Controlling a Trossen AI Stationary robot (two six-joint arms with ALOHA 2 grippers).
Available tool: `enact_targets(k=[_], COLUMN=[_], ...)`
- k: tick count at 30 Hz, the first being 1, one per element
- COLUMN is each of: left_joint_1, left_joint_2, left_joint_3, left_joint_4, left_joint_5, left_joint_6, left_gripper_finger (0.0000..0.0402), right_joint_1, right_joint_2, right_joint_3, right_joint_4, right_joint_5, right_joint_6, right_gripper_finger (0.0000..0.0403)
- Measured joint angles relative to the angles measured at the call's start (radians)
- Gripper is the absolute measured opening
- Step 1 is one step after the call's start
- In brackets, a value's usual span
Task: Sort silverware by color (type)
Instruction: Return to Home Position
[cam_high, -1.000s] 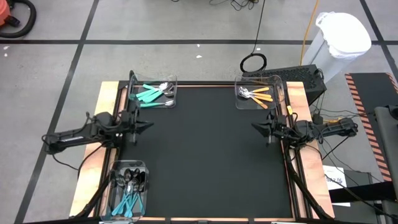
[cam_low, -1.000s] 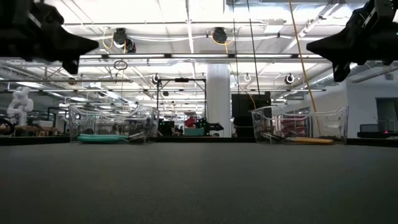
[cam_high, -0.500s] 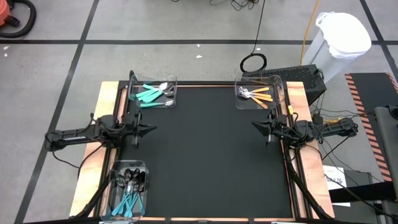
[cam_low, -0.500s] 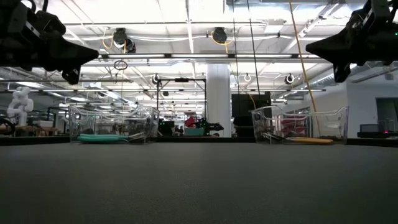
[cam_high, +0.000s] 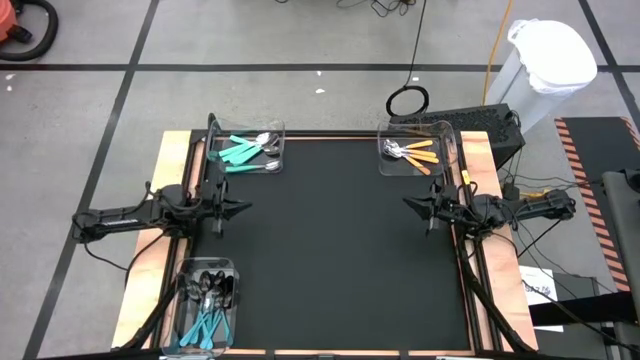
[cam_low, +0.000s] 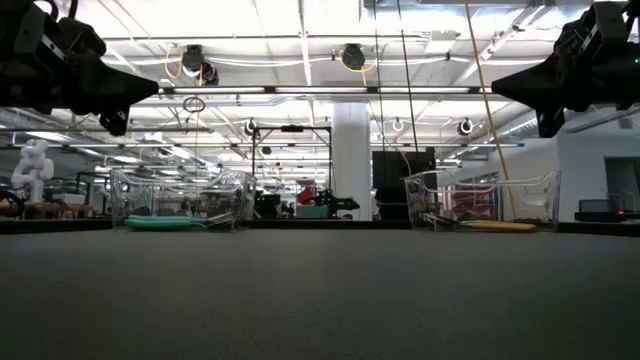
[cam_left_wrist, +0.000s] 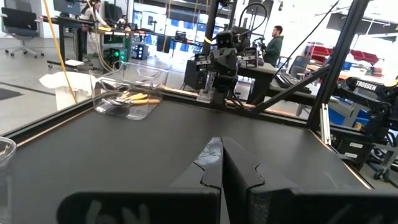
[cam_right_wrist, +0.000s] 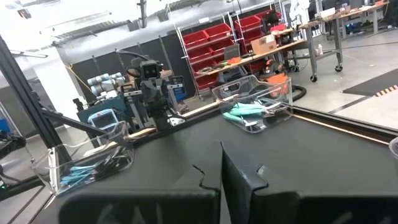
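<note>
Both are seen shut w/ nothing gripped: left gripper (cam_high: 238, 207) at the mat's (cam_high: 330, 250) left edge, right gripper (cam_high: 410, 203) at its right edge. Everything's kept in bins (cam_high: 281, 130) at mat corners: teal silverware (cam_high: 243, 150) far-left, orange silverware (cam_high: 417, 152) far-right, dark-headed teal silverware (cam_high: 206, 305) near-left.

Middle: the black mat (cam_high: 340, 250) lay bare from side to side, with open room to pass.
Far corners: the far left bin (cam_high: 248, 150) and the far right bin (cam_high: 415, 150) stood at the mat's edge, well apart.
Near left corner: the near left bin (cam_high: 207, 300) took this place.
Left edge: the left gripper (cam_high: 240, 208), fingers pressed together, hung high above the mat between the two left bins.
Right edge: the right gripper (cam_high: 408, 203), fingers together, hung high near the far right bin.
</note>
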Motion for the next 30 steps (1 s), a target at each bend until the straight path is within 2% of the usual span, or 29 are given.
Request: enact_targets(k=[30], left_joint_1=[0.000], left_joint_2=[0.000], left_joint_3=[0.000], left_joint_4=[0.000], left_joint_5=[0.000], left_joint_6=[0.000], left_gripper_finger=[0.0002], right_joint_1=[0.000], right_joint_2=[0.000], right_joint_3=[0.000], right_joint_4=[0.002], right_joint_5=[-0.001], right_joint_6=[0.000], right_gripper_finger=[0.0012])
